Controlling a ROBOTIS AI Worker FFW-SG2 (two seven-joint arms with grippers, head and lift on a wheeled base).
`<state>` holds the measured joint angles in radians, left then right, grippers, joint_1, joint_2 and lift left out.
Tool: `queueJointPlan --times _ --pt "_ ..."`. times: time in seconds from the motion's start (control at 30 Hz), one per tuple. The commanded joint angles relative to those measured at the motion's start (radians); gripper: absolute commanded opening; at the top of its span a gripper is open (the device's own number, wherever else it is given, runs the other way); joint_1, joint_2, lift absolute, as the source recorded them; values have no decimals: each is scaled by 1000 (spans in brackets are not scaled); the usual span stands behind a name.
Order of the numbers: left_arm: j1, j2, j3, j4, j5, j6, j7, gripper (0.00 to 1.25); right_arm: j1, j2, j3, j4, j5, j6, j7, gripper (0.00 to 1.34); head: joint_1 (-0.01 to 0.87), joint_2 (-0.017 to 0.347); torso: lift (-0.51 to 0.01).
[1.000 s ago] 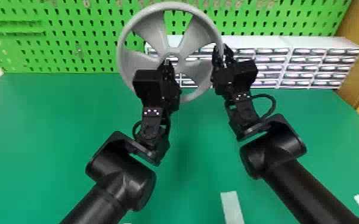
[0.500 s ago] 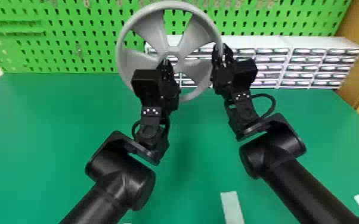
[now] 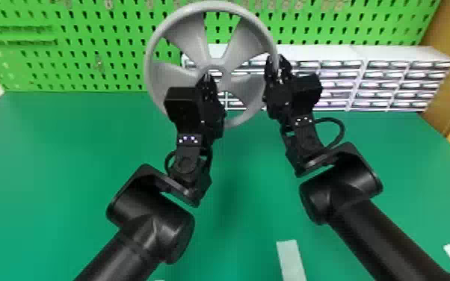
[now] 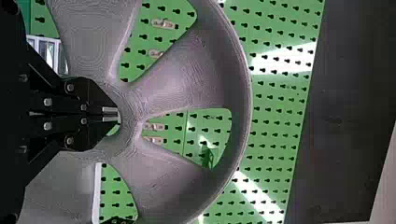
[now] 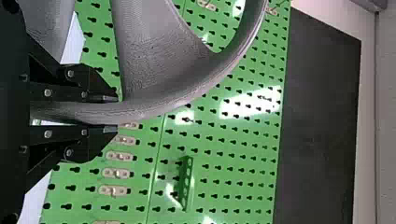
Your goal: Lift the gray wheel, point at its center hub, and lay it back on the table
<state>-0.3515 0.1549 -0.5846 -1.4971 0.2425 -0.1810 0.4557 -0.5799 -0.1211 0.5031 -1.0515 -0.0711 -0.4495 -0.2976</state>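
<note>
1. Hardly anything has shifted since the earlier head views: the gray wheel (image 3: 216, 61) and my right gripper (image 5: 110, 114) keep their places, and my left gripper (image 4: 111, 115) has moved barely, if at all.
2. I judge this to be the pointing step, with the lift done and the laying back still to come. Next I should draw my left tips clear of the spokes, then lower the wheel and tip it flat onto the desk (image 3: 48, 168), away from its far edge.
3. On the left, my jaws are closed together on nothing, their tips lined up with the center hub (image 4: 130, 116). Whether they touch it, I can't tell.
4. Between my two arms, the wheel is up off the desk, its spoked face toward me, and in the head view it overlaps the desk's far edge.
5. On the right, my jaws are parted just by the rim's thickness, one finger on either side of it. That lone side grip could let the wheel swivel as I lower it.
6. Farther right, white drawer units (image 3: 403, 56) line the far edge toward the far right corner; I'd keep the rim away from them.
</note>
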Motion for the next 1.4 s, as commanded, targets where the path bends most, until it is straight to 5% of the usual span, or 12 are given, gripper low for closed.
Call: queueJointPlan --times 0.0,0.43,1.37 --pt "-1 0 2 1 0 0 0 104 -1 1 3 -1 -1 0 0 72 692 48 -96" --pt "6 0 -9 -11 9 -6 0 110 -1 0 3 -1 -3 2 0 72 692 48 -96" --pt "259 40 60 -333 -43 43 14 133 -12 -8 5 5 -3 41 0 72 692 48 -96"
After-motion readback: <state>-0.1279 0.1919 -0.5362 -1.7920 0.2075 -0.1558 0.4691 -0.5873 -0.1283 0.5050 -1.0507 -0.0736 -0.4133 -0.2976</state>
